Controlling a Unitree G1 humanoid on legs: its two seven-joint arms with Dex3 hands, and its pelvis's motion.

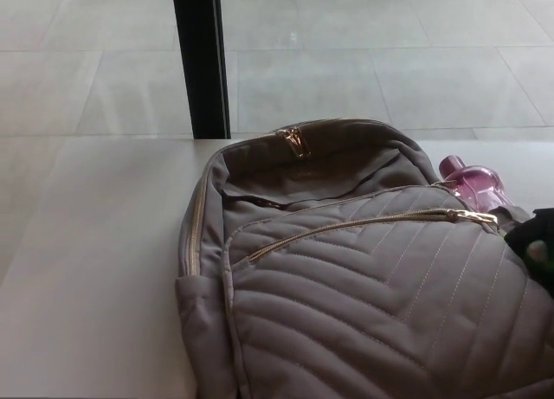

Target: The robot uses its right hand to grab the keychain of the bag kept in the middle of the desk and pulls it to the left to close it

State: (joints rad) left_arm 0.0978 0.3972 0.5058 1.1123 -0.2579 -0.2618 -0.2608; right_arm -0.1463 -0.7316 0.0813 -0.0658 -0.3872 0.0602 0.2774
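Note:
A taupe quilted backpack (pixel 363 286) lies on the white desk (pixel 95 269), its top compartment zipped shut. A gold zipper pull (pixel 296 141) sits at the top of that compartment. Across the front pocket runs a gold zipper line ending in a pull (pixel 476 215) at the right. A pink translucent keychain (pixel 474 181) rests beside the bag's upper right corner. My right hand (pixel 535 250) shows as a black shape at the right edge, just below and right of the keychain and apart from it. My left hand is out of sight.
A black vertical post (pixel 199 61) stands behind the desk's far edge, above the bag's left side. Grey tiled floor (pixel 389 53) lies beyond. Bare desk surface stretches to the left of the bag.

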